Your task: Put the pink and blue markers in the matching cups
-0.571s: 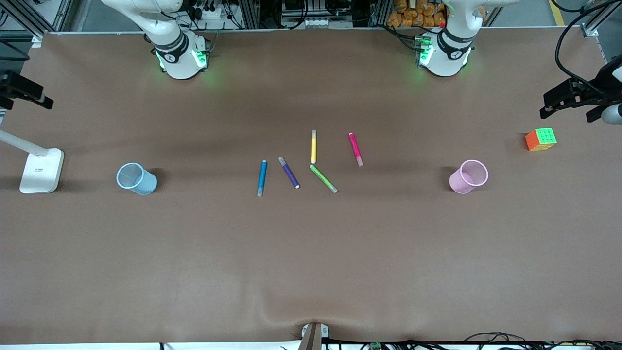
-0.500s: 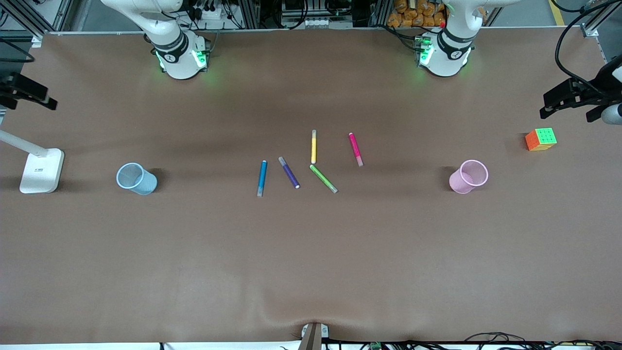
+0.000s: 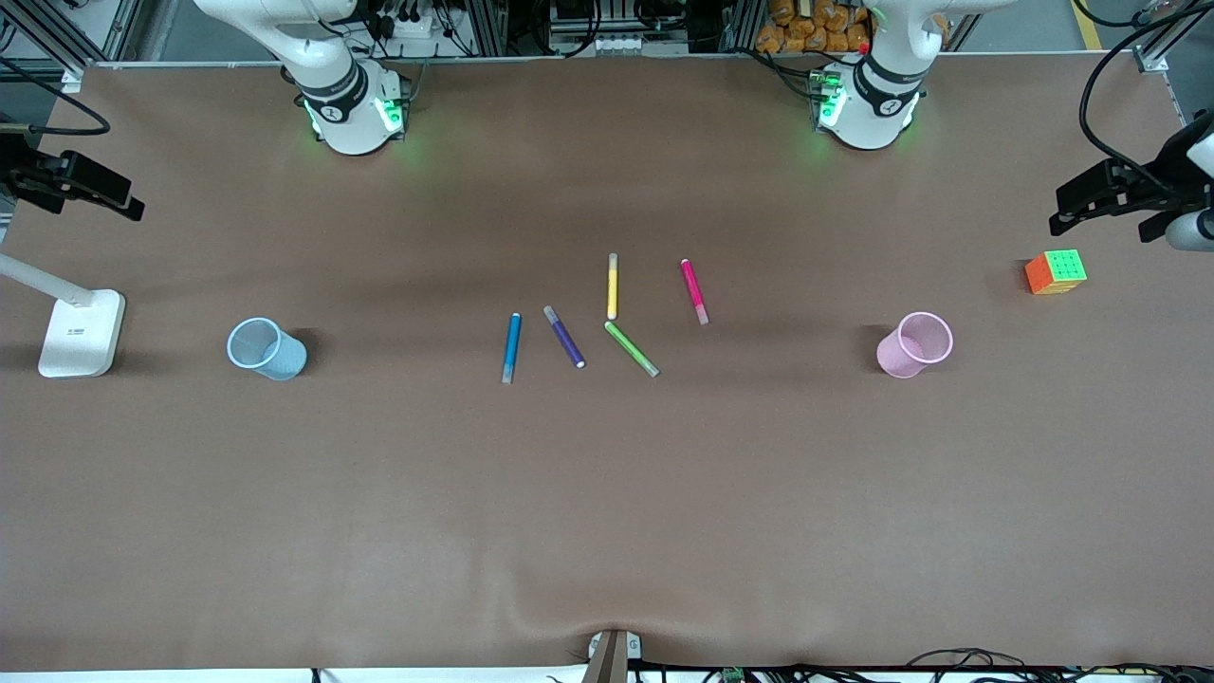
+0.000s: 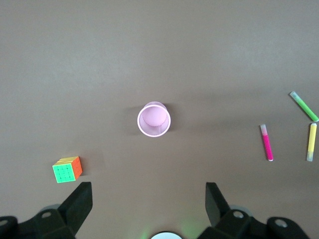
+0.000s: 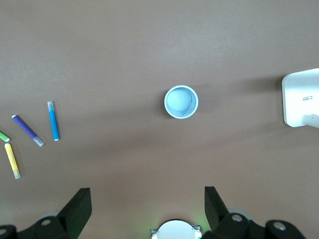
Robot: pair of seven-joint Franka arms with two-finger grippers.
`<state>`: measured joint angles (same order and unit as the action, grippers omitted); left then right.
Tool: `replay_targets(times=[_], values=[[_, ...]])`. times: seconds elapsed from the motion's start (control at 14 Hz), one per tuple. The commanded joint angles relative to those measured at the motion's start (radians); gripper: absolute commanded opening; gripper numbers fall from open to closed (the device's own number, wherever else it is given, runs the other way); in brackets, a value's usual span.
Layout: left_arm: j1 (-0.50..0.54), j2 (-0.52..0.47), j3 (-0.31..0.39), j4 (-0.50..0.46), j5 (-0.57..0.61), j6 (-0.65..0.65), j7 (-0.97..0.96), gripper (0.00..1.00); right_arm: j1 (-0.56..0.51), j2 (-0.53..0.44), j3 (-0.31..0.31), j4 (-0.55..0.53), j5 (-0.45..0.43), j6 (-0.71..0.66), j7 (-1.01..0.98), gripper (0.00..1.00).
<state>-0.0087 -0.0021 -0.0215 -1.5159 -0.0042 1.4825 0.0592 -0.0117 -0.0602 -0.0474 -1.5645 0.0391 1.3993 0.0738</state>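
The pink marker (image 3: 694,291) and the blue marker (image 3: 511,347) lie flat among other pens at the table's middle. The pale pink cup (image 3: 913,344) stands upright toward the left arm's end. The light blue cup (image 3: 266,348) stands upright toward the right arm's end. My left gripper (image 3: 1062,216) is open and empty, high over the table's edge by the cube. Its wrist view shows the pink cup (image 4: 154,119) and the pink marker (image 4: 267,142). My right gripper (image 3: 128,204) is open and empty, high over the edge by the lamp. Its wrist view shows the blue cup (image 5: 181,101) and the blue marker (image 5: 53,121).
A dark purple pen (image 3: 564,336), a yellow pen (image 3: 612,286) and a green pen (image 3: 631,348) lie between the two markers. A colourful cube (image 3: 1056,271) sits toward the left arm's end. A white lamp base (image 3: 82,332) stands toward the right arm's end.
My right gripper has moved in from the table's edge toward the middle. My left gripper has barely moved. The markers and cups have not moved.
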Motion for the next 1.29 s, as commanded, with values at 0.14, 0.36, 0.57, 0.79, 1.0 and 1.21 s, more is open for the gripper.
replay_targets(times=[0.14, 0.36, 0.57, 0.79, 1.0, 1.21], values=[[-0.005, 0.025, -0.006, -0.019, 0.001, -0.034, -0.004, 1.0, 0.021, 0.005, 0.001, 0.011, -0.008, -0.006, 0.018, 1.0], [-0.011, 0.054, -0.026, -0.029, 0.0, -0.034, -0.006, 1.0, 0.061, 0.045, 0.001, 0.005, -0.016, -0.008, 0.023, 1.0], [-0.013, 0.106, -0.07, -0.03, -0.005, -0.028, -0.106, 1.0, 0.082, 0.069, 0.001, 0.011, -0.007, -0.003, 0.02, 1.0], [-0.011, 0.145, -0.116, -0.032, -0.007, -0.013, -0.203, 1.0, 0.128, 0.069, 0.001, 0.012, -0.011, 0.0, 0.026, 1.0], [-0.014, 0.177, -0.15, -0.067, -0.033, 0.059, -0.307, 1.0, 0.134, 0.085, 0.001, 0.024, 0.001, 0.01, 0.023, 1.0], [-0.03, 0.183, -0.182, -0.142, -0.033, 0.165, -0.39, 1.0, 0.163, 0.123, 0.001, 0.035, 0.01, 0.018, 0.021, 1.0]])
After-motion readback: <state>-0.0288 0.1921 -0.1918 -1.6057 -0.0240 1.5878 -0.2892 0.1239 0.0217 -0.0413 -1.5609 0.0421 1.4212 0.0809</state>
